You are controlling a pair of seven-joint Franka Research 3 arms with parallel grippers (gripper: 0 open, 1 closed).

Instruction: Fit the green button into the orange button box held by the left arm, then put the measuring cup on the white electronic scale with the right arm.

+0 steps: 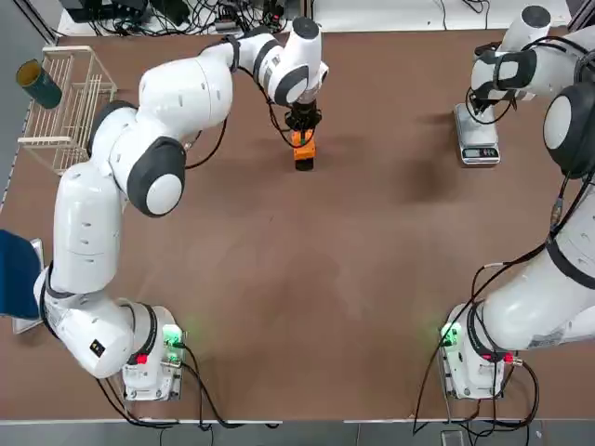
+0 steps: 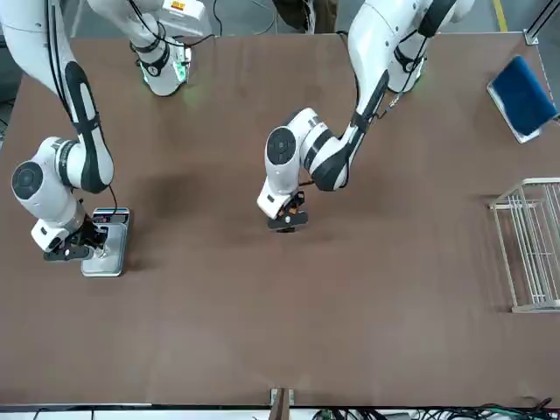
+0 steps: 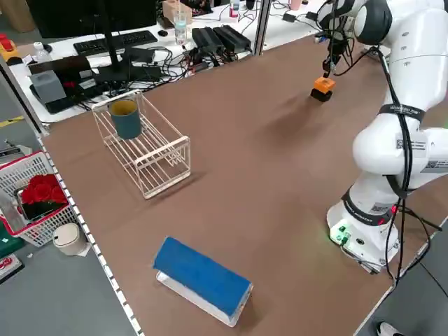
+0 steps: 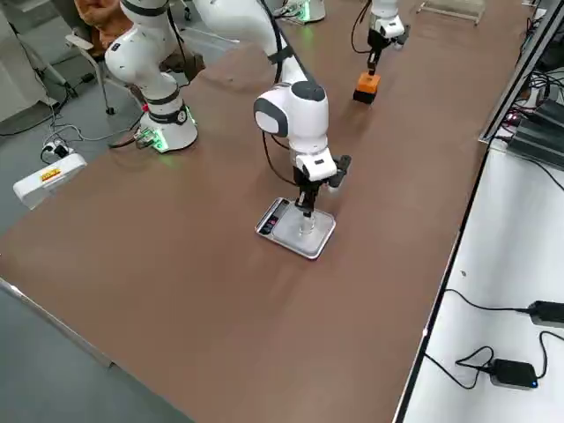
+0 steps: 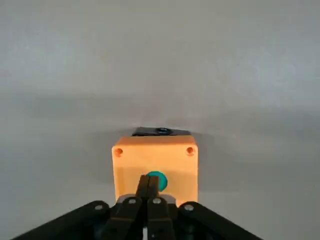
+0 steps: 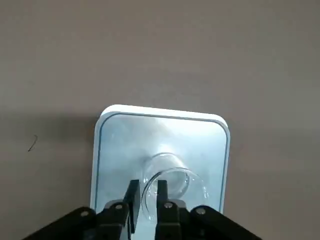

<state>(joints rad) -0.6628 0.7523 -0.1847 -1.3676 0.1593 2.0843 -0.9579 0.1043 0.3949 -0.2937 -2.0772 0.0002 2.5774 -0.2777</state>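
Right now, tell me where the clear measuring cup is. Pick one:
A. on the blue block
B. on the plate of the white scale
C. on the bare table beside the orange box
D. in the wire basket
B. The right wrist view shows the measuring cup on the scale, its rim between the right gripper's slightly parted fingers.

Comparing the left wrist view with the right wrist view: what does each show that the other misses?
Left wrist only: the orange button box with the green button seated in its top hole, a black block behind it, and the left end effector shut above the button.

Right wrist only: the measuring cup standing on the white electronic scale, the right end effector slightly parted around its rim.

Both: brown table.
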